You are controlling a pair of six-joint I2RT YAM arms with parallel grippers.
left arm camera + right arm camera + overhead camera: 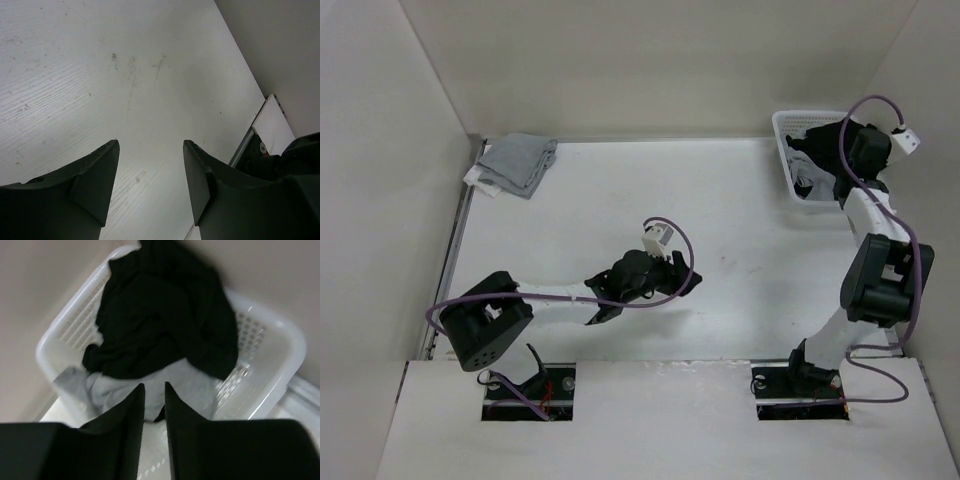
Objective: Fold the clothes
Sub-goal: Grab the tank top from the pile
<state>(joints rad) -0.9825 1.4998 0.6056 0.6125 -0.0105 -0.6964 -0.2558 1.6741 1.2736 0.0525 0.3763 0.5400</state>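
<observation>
The black sleeveless tank top of thin fabric (165, 315) is lying crumpled in the white slatted plastic basket (270, 355) at the table's far right corner. It is bunched so tightly that neither its long axis nor its neck's direction can be told. It is sitting just beyond the right gripper (154, 385), whose jaws are standing narrowly apart, holding nothing, above a pale grey garment (107, 387). The left gripper (150, 142) is half open over the white table (100, 75).

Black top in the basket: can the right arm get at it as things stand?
Probably yes. The right gripper hangs over the basket with jaws slightly apart, and the black top lies uncovered on top; nothing stands between them.
</observation>
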